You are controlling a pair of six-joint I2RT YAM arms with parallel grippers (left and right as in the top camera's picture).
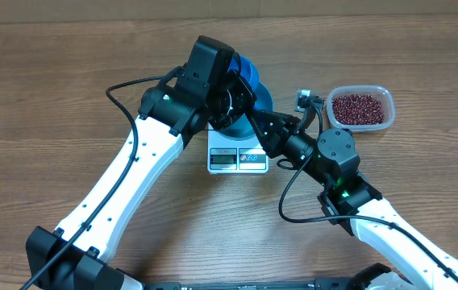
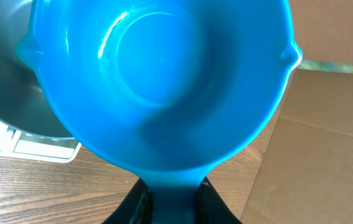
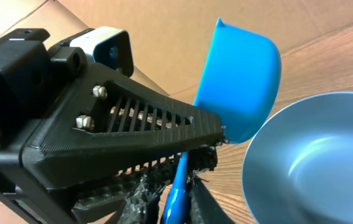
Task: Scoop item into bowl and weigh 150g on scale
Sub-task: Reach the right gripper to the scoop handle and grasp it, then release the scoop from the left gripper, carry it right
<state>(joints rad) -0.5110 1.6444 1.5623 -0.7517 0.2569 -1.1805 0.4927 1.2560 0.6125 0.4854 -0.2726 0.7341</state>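
Risk: 2 sets of fingers share 1 handle. If either pulls or releases early, the scoop (image 2: 164, 81) could twist or drop onto the empty bowl (image 3: 325, 155) and shift it on the scale (image 1: 238, 159).

Left fingers (image 2: 132, 206) clamp the empty scoop's handle. Right fingers (image 3: 209, 202) flank it; grip cannot be confirmed.

The beans (image 1: 361, 109), small, dark red-brown and loose, lie in the tub (image 1: 360, 89) right of the scale.

left arm (image 1: 132, 169) stretches from near left up to the far middle, wrist tipped down, left gripper (image 2: 171, 193) fingers pinched on the blue scoop (image 2: 164, 81) handle. right arm (image 1: 390, 225) comes in from near right, elbow folded, right gripper (image 3: 178, 199) fingers closing on that same handle
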